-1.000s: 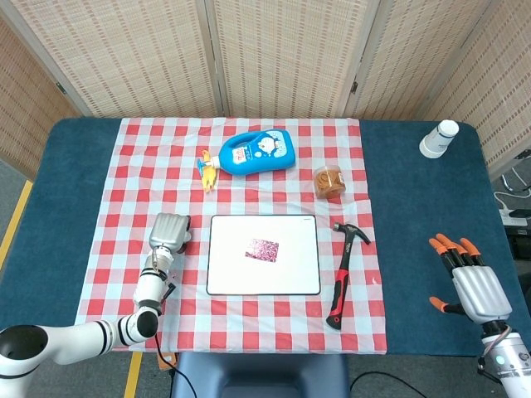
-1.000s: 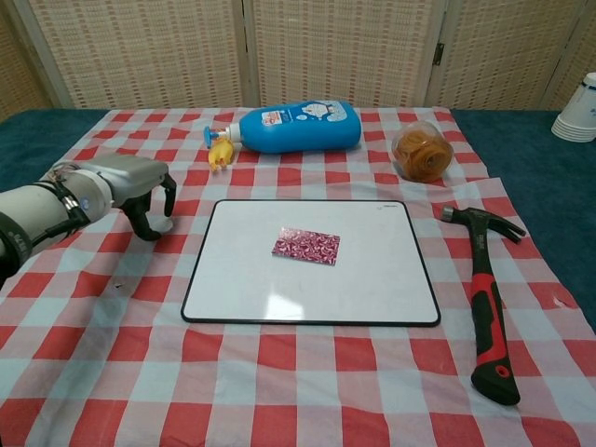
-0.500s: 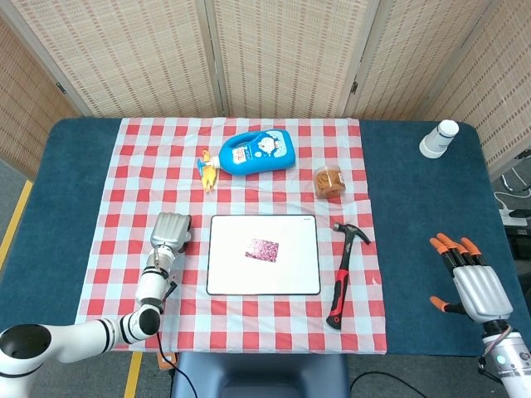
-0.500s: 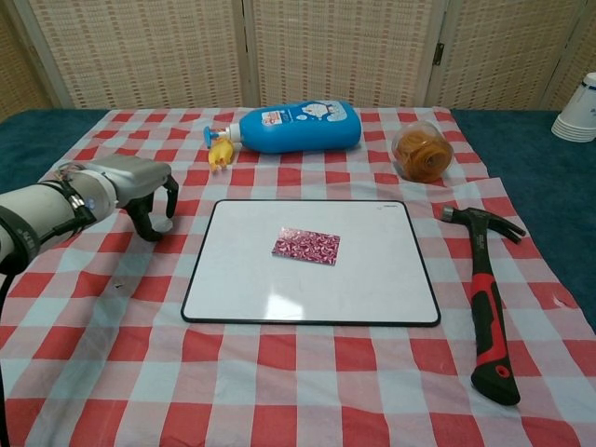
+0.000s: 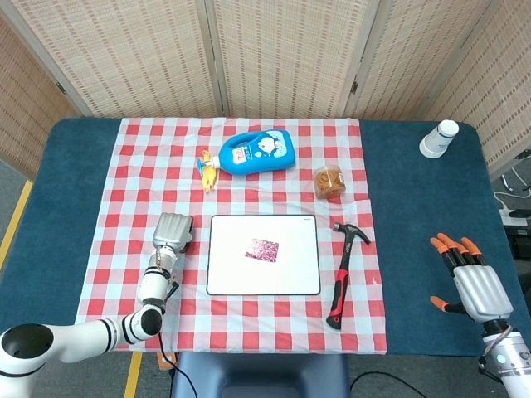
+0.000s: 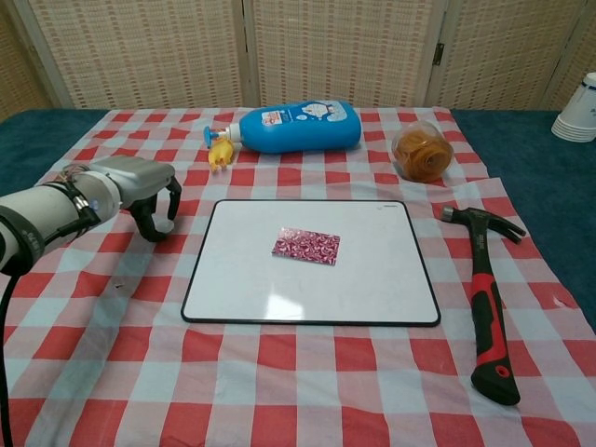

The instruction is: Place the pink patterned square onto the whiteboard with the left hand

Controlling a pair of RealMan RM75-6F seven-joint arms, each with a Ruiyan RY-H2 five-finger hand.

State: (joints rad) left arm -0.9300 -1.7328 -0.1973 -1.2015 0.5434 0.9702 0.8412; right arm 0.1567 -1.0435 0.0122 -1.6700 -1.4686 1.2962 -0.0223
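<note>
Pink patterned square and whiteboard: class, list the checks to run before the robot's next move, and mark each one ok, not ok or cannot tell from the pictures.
1. Pink patterned square lies flat on the whiteboard: ok.
2. Square fully inside the board's black border: ok.
3. Left hand holds nothing: ok; its fingers are curled, nothing in them.
4. Left hand clear of the board, over the checked cloth beside it: ok.
5. Hammer off the board, to its right: ok.
6. Right hand away from the work, fingers apart: ok.
</note>
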